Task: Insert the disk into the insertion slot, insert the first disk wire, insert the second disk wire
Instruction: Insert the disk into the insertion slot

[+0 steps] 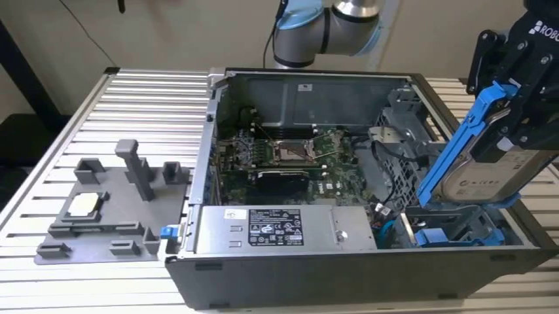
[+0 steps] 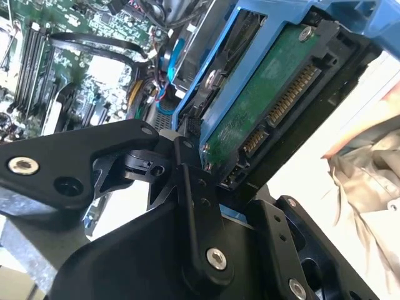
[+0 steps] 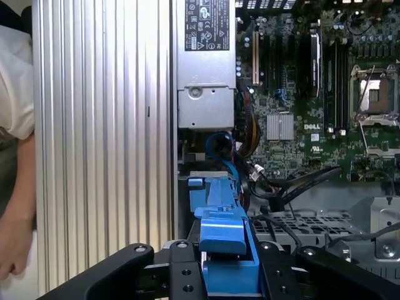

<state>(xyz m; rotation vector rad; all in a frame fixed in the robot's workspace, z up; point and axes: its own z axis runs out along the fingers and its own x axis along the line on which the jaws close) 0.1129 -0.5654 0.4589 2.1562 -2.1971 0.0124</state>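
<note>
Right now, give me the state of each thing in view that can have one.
disk: held up, tilted on edge, lower end at the slot, not seated.
gripper: shut on the disk.
insertion slot: open, disk not yet in.
disk's connectors: bare, no wire plugged in.
computer case: lying on its side, panel off, inside exposed.

Little legible txt: print on PSU box [image 1: 349, 230] and disk [image 1: 476, 176] (white stickers [image 1: 276, 227] on both) can't be made out.

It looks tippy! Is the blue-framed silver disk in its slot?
No: the blue-framed silver disk leans above the grey metal slot, held by the black gripper.
</note>
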